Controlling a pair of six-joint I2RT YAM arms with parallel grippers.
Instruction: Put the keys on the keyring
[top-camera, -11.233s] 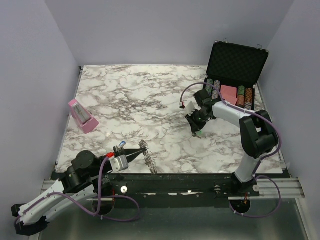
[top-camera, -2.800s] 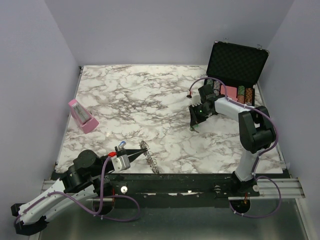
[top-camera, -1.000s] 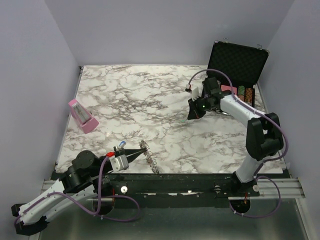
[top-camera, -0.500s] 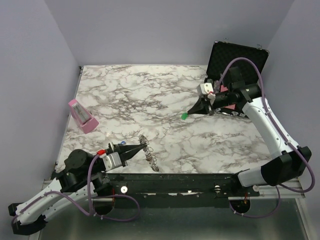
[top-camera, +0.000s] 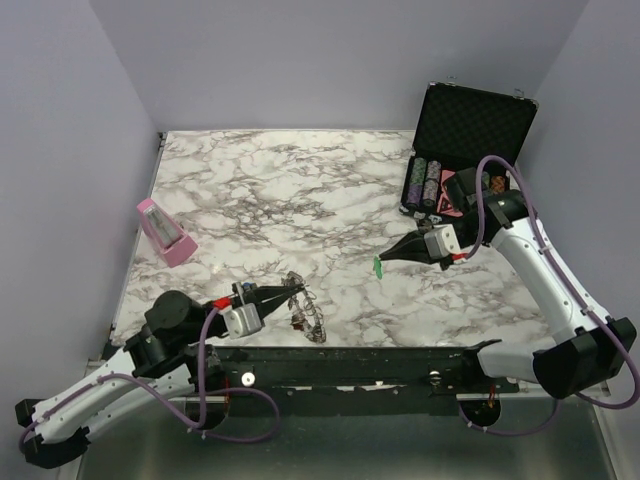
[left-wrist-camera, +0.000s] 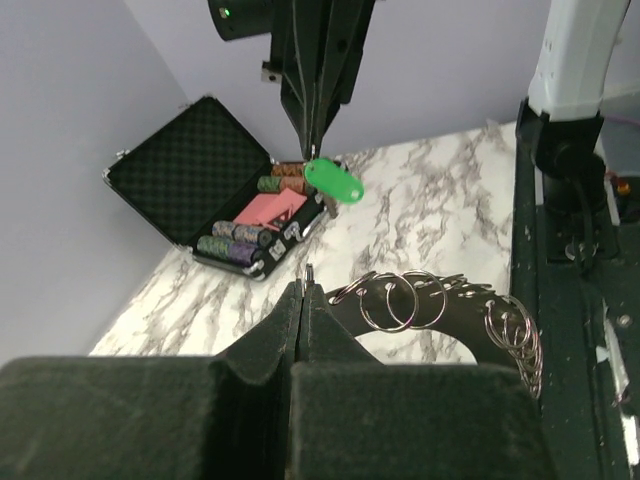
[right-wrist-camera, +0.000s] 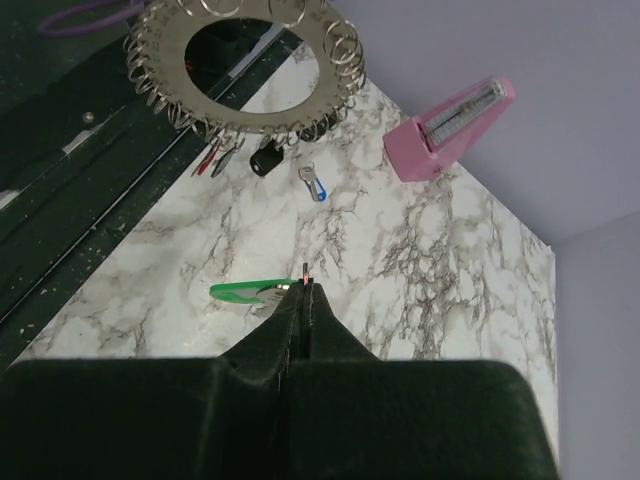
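Left side: my left jaws are pressed together on the rim of the keyring (left-wrist-camera: 470, 318) and hold it at the near edge of the counter (top-camera: 280, 190). The keyring is a flat annulus with many small split rings around its rim.

Right side: my right jaws are pinched shut on the green key (top-camera: 379, 267). It hangs from their tips over the counter, right of centre and well apart from the keyring.

Counter: 1 blue key (right-wrist-camera: 315, 183) lies near the keyring.

Background: an open black case (top-camera: 475, 120) stands at the far right with striped poker chips (top-camera: 425, 182) in its tray. 1 pink metronome (top-camera: 165, 232) stands at the left edge.
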